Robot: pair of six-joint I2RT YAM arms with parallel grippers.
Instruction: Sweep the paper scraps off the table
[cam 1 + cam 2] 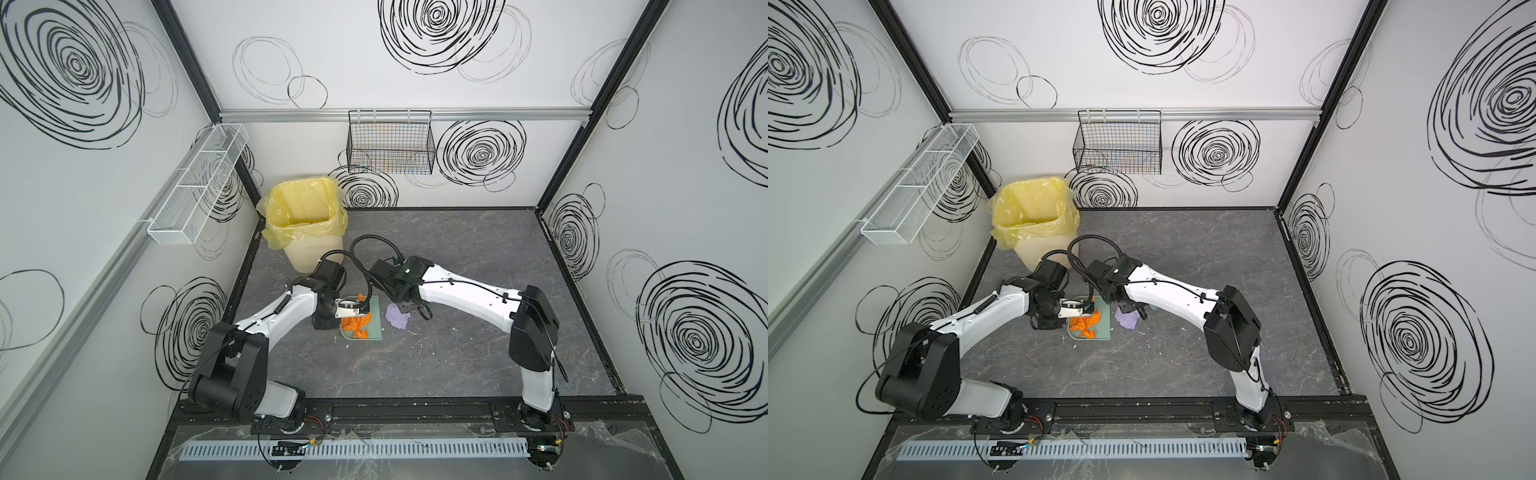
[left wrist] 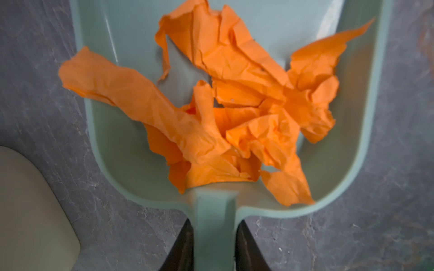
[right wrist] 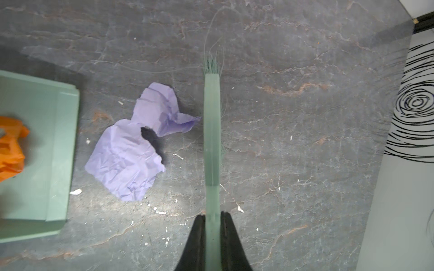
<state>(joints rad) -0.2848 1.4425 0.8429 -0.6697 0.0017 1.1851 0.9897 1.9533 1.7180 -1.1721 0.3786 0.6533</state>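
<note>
One purple scrap (image 3: pixel 131 150) between dustpan (image 3: pixel 35 105), clamped in left claw (image 2: pixel 214 232), and brush (image 3: pixel 212 131), clamped in right claw (image 3: pixel 212 218).

The orange paper scraps (image 2: pixel 234 112) lie heaped together, crumpled and torn, inside the mint-green dustpan (image 2: pixel 122 150), with one long strip draped over its side wall. A single lavender scrap (image 3: pixel 131 152), wrinkled and with a torn notch, lies on the bare worktop (image 1: pixel 478 299) just beside the pan's open lip, not touching it. The worktop is dark grey with pale veins, and tiny white flecks (image 3: pixel 160 212) dot it around the lavender piece.
</note>
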